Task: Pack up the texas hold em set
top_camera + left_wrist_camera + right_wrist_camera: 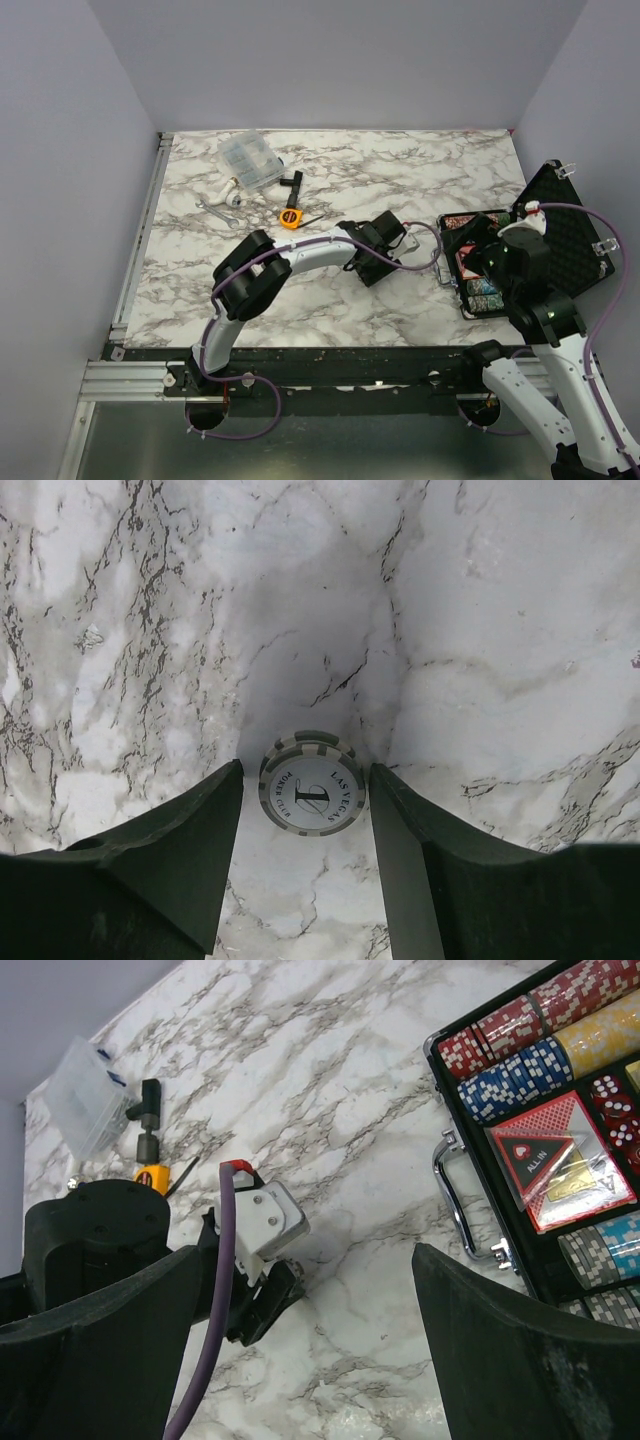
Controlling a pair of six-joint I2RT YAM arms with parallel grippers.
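Left gripper (306, 768): jaws apart, chip (312, 795) flat and centred between them.
Case (570, 235): 3 o'clock from your chip; right gripper (308, 1252), gaping empty, sits nearer.

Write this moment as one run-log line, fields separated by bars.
left gripper open astride poker chip | right gripper open near briefcase | chip unpacked

right hand (308, 1256) spread wide — briefcase (476, 1130) open

A clear box (248, 158) sits toward 11 o'clock on the marble tabletop (400, 180). At the box's 7 o'clock lies a white fitting (230, 192), with a small metal piece (213, 209) just beside it. An orange tape measure (290, 216) lies at the box's 5 o'clock, with a black tool (293, 185) just beside it at its 12 o'clock.
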